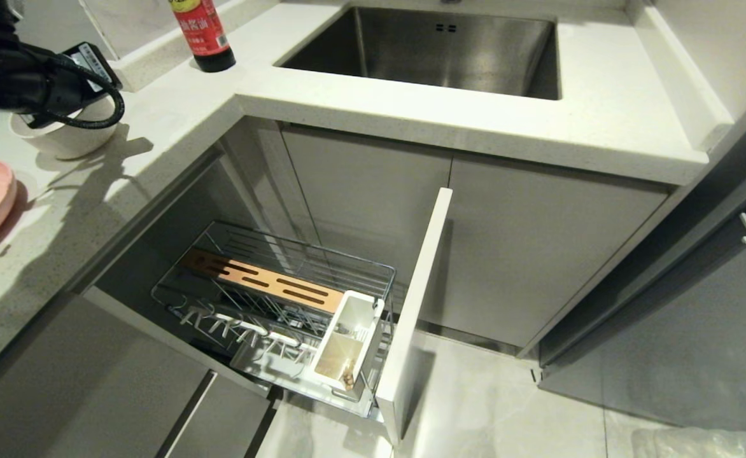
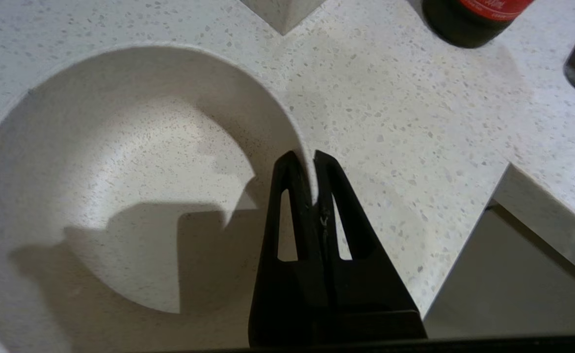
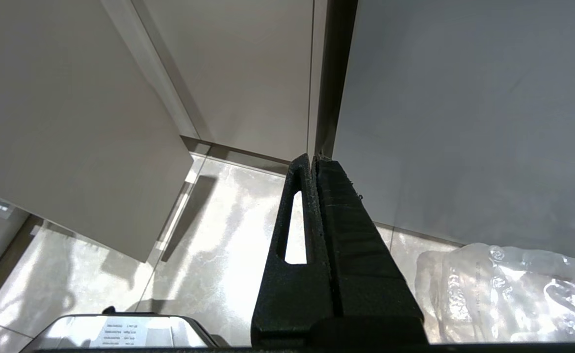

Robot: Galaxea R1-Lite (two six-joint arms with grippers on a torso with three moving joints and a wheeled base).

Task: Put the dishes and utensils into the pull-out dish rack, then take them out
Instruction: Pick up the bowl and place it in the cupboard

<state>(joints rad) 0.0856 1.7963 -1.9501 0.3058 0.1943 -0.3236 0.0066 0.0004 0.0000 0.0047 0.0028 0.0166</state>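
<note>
Left claw [image 2: 312, 162] pinches the cream bowl's [image 2: 120, 162] rim on the table [image 2: 415, 147] (right claw [image 3: 313, 162] hangs closed, empty).

Both grippers are matte black plastic with a slightly grainy, textured finish. Left gripper [image 2: 314, 169] has two tapered, wedge-shaped fingers, each with a long slot cut through it. Right gripper [image 3: 313, 162] has two tapered fingers too, but only the left one shows an open slot. Left arm [image 1: 23, 79] is chunky and black, with a thick black cable looping underneath and a white printed label.
</note>
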